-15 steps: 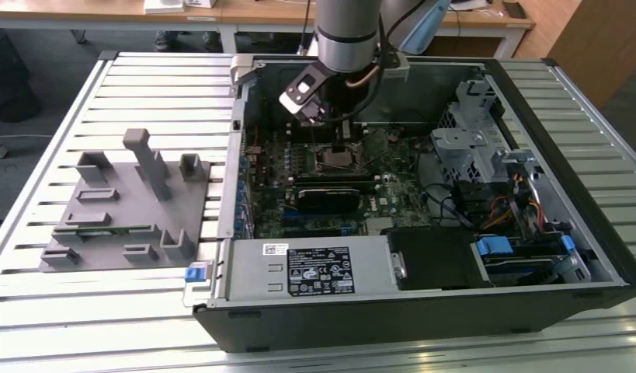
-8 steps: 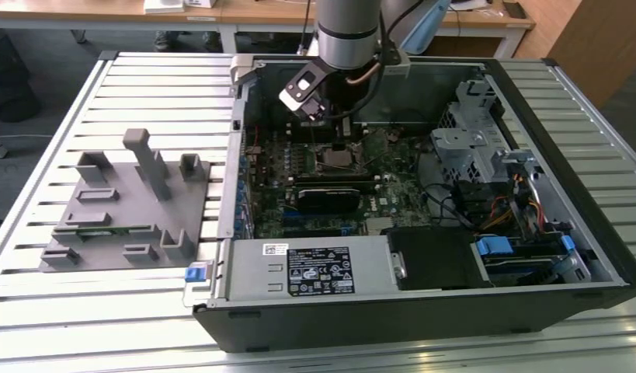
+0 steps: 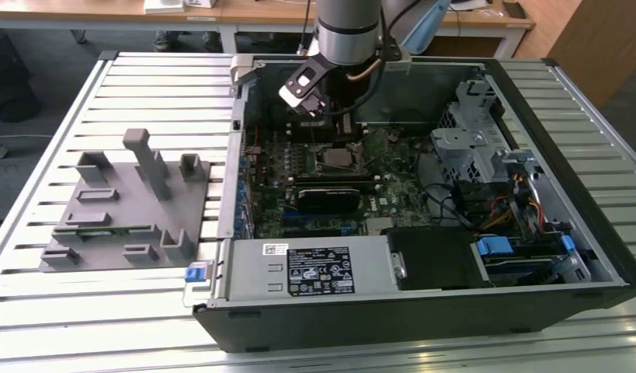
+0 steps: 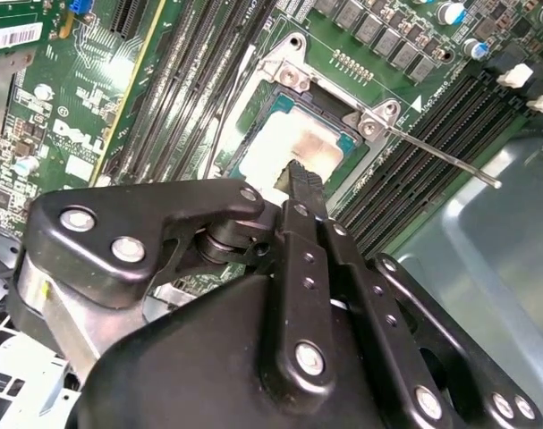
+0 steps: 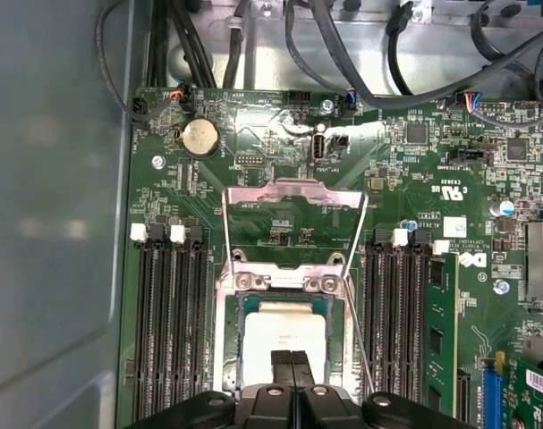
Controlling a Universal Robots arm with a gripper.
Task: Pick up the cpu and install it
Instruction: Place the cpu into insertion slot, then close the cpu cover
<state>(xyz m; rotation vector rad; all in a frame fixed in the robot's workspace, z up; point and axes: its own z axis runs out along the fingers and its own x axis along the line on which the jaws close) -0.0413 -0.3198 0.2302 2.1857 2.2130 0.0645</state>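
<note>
The cpu (image 5: pixel 284 326) lies flat in the motherboard socket, its shiny silver top facing up, also seen in the second wrist view (image 4: pixel 302 141) and as a small square in the exterior view (image 3: pixel 338 160). My gripper (image 5: pixel 292 362) hangs just above the cpu's near edge with its two black fingers pressed together and nothing between them. In the second wrist view the gripper (image 4: pixel 302 179) points down at the chip. The socket's metal load plate (image 5: pixel 293 219) stands flipped open, and its thin lever (image 5: pixel 360 304) is raised.
The open computer case (image 3: pixel 566 256) lies on a slatted table. Memory slots (image 5: pixel 168 331) flank the socket, with a green memory stick (image 5: pixel 441 331) in one. A grey fixture (image 3: pixel 126 202) sits at the exterior view's left. A drive cage (image 3: pixel 473 148) and cables crowd the case's right.
</note>
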